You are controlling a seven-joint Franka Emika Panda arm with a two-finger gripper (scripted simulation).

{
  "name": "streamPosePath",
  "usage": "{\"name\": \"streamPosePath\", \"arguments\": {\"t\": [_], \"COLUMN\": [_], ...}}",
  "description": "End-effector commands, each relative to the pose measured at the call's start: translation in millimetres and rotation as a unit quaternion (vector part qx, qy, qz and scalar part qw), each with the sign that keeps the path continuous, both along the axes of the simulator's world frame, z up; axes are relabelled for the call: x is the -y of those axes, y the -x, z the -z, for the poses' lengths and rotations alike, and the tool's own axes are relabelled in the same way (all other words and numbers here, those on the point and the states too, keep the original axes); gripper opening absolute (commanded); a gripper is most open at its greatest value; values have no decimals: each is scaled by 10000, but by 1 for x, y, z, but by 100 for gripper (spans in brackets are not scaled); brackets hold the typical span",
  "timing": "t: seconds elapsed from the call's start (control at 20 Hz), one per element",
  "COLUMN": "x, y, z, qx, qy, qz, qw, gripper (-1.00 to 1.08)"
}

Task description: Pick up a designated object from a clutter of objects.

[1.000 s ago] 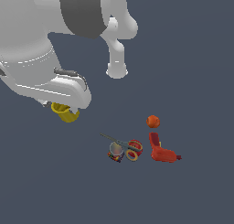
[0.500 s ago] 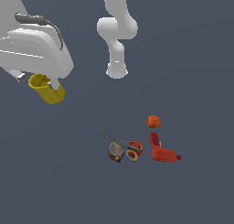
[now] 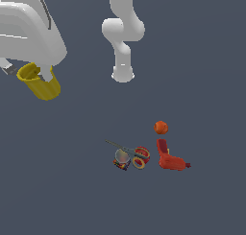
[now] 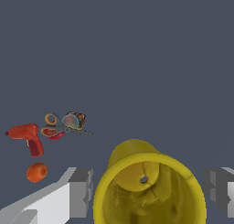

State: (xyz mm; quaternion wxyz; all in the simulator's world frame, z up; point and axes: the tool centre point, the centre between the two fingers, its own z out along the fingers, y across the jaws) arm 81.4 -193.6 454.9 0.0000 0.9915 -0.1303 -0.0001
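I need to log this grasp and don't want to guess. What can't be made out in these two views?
- Gripper contact on the cup: exterior view, hidden behind the hand housing; wrist view, cut off by the frame edge, finger pads look apart from the wall.
- Small box: markings too small; a pale round piece lies over it.
- Ring: partly covered by the scissors.

The drill [image 3: 171,159] is the landmark. The ball [image 3: 161,127] sits just behind it; the ring [image 3: 141,157], scissors [image 3: 126,151] and box [image 3: 121,164] cluster at its exterior view's left. The cup [image 3: 40,82] hangs well apart, far on that same side.
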Motion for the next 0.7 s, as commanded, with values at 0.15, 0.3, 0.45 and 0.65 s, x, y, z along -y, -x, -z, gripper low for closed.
{"name": "streamPosePath", "arguments": {"t": [0.15,0.3,0.45,0.65], "x": [0,1,1,2], "y": [0,-1,-3,-7], "z": [-2,-3,-6,-13], "qx": [-1,-1,-1,-1], "qy": [0,0,0,0], "qz": [-1,-1,-1,-1], "qw": [10000,10000,10000,10000], "gripper": [-100,-100,-100,-100]}}
